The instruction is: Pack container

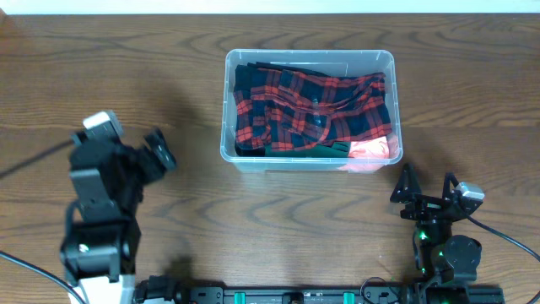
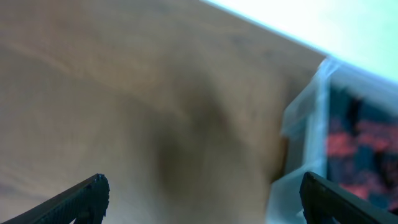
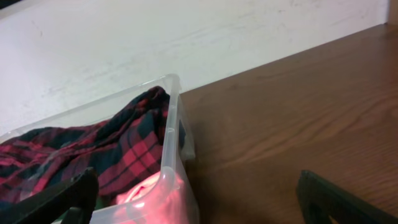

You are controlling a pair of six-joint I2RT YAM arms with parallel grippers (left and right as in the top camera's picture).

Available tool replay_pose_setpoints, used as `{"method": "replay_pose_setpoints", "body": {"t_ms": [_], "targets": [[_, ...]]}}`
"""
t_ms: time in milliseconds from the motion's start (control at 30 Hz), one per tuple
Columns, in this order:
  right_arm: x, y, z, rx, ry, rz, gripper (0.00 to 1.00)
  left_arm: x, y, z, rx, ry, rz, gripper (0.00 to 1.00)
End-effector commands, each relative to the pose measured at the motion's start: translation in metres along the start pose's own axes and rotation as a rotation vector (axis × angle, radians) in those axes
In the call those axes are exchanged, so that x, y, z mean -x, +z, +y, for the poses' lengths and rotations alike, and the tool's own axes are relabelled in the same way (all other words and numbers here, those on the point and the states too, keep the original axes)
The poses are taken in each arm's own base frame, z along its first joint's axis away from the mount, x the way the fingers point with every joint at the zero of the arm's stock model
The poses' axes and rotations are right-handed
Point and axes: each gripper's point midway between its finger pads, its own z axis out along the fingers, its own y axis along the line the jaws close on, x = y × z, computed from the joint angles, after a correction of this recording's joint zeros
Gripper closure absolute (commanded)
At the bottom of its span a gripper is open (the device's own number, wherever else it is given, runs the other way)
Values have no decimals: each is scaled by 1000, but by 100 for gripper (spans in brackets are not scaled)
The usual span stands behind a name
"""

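The clear plastic container (image 1: 228,101) stands at the middle back of the wooden table. It holds a red and dark plaid cloth (image 1: 312,105) and a pink cloth (image 1: 371,152) at its front right corner. My left gripper (image 1: 158,153) is open and empty, left of the container, a short gap from its wall. In the left wrist view the container (image 2: 311,124) is at the right, blurred. My right gripper (image 1: 424,187) is open and empty, in front of the container's right front corner. The right wrist view shows that corner (image 3: 171,155), the plaid cloth (image 3: 124,149) and the pink cloth (image 3: 146,193).
A white wall (image 3: 186,43) runs behind the table's far edge. Black cables (image 1: 25,160) lie at the left edge of the table and by the right arm's base (image 1: 506,241).
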Motion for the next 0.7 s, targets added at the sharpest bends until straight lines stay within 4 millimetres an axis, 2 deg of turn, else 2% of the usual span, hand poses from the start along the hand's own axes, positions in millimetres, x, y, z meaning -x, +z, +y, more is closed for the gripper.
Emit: {"method": "replay_pose_setpoints", "body": {"t_ms": [0,167,333,667], "targets": [[1,0,-3,-12,9,-7,1,-16,-7,7,-2,-1,-33,2],[1,0,-3,-11,9,-7,1,-42,-9,16,-6,-2,-44,2],[1,0,-3,-11,9,-7,1,-61,-10,23,-13,-4,-68,2],[1,0,-3,-11,9,-7,1,-62,-23,46,27,-59,-210,2]]}}
